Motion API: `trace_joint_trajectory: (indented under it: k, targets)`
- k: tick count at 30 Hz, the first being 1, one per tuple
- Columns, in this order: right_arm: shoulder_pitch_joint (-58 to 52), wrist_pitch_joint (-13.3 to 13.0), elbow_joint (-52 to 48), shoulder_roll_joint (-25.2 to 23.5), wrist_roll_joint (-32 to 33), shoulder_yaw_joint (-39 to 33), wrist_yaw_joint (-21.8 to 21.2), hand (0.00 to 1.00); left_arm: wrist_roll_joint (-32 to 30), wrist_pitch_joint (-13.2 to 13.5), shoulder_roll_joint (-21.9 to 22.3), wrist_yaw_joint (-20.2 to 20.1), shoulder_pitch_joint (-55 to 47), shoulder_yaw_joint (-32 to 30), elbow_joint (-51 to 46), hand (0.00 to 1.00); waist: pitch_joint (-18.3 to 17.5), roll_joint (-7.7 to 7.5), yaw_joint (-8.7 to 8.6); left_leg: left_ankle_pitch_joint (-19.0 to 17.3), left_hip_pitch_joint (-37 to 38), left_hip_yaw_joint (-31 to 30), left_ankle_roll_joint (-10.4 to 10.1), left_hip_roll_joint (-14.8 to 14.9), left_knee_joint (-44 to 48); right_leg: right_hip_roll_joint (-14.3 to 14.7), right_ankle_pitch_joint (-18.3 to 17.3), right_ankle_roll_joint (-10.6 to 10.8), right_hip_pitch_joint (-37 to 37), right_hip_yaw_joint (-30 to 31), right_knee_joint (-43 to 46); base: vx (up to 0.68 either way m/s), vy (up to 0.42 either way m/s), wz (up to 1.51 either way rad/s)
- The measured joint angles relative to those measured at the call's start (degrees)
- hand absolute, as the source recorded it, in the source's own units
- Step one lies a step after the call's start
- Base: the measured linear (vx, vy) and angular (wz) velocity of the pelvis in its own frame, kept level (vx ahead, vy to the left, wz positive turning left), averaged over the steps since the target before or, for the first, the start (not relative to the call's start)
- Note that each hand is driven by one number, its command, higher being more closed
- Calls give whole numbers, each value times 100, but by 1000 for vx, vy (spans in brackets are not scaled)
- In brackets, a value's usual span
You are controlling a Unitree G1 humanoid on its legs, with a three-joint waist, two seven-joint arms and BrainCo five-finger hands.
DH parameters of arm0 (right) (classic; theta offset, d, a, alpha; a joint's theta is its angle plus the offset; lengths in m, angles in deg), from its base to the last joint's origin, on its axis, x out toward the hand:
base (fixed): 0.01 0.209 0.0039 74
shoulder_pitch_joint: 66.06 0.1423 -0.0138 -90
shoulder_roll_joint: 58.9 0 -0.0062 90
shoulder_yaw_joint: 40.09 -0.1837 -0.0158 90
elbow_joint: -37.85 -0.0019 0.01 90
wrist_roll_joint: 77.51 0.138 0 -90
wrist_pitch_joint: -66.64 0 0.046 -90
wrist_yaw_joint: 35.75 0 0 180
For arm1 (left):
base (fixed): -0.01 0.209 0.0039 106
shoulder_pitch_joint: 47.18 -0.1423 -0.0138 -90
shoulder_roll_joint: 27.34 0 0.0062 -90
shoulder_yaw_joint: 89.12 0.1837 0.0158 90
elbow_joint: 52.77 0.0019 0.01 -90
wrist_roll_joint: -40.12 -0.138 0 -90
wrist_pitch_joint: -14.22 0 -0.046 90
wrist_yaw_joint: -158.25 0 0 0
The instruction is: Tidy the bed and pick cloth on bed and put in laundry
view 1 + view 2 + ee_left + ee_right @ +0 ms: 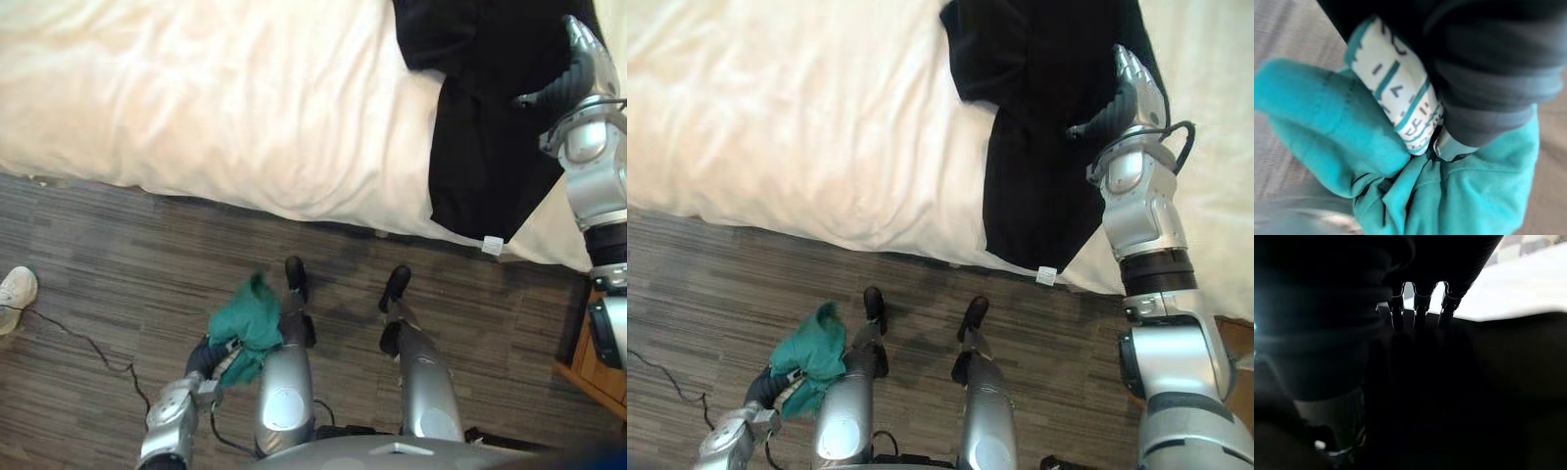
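Note:
A black cloth point(485, 147) lies spread on the white bed point(225, 108) at its right side, one end hanging over the near edge with a white tag point(1046, 275). My right hand point(1134, 90) moves open just over the black cloth, which shows dark in the right wrist view point(1464, 396). Low by my left side, my left hand point(203, 360) is shut on a bunched green cloth point(250, 318) above the floor. The green cloth point(1474, 196) fills the space under the hand's dark cover point(1488, 73), with a white printed label point(1396, 93) against it.
The bed's near edge runs across the view, with dark striped floor point(118, 255) in front of it. A person's white shoe point(16, 292) stands at the far left. A wooden piece of furniture point(596, 364) sits at the right, by the bed's corner.

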Motion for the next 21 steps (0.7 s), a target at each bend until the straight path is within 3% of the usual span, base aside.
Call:
trace_joint_trajectory:
  k: [2, 3, 9, 14, 17, 21]
  targets:
    - [245, 3, 18, 2, 126, 3, 16, 0, 63, 74, -19, 2, 115, 29, -14, 100, 20, 34, -52, 60, -133, 22, 6, -7, -39, -39, -27, -38, -209, -43, 108, -43, -9, -2]
    - [397, -11, 70, 43, 299, 32, 31, 100, 163, 116, -43, 3, 188, 32, -7, 100, 27, 42, -63, 87, -224, 57, 1, -4, -39, -54, -50, -67, -353, -43, 200, -40, -11, -6]
    - [890, -71, 177, 235, 624, 224, 287, 100, 386, 233, -45, 10, 449, 45, 55, 100, 153, 150, -69, 228, -359, 96, -25, -9, -174, -135, -190, -142, -720, -90, 559, -18, -15, -1]
    - [1058, -90, 427, 299, 1122, 224, 436, 100, 442, 365, -11, 79, 477, 228, 50, 100, 152, 152, -55, 281, -333, 107, -57, 18, -231, -142, -267, -179, -778, -118, 710, 13, -34, 1]
    - [839, -344, 489, 249, 1577, 135, 551, 100, 532, 372, 191, 168, 491, 237, -38, 100, 150, 155, -39, 286, -190, 137, -63, 21, -222, -150, -298, -200, -679, -121, 761, 53, -26, -3]
    - [-382, -1043, 193, -425, 2204, -378, 671, 100, 652, 344, 544, 247, 420, 242, -468, 100, 134, 163, -28, 103, 378, 251, -110, 84, -98, -129, -494, -186, -118, -120, 811, 67, -29, -5]
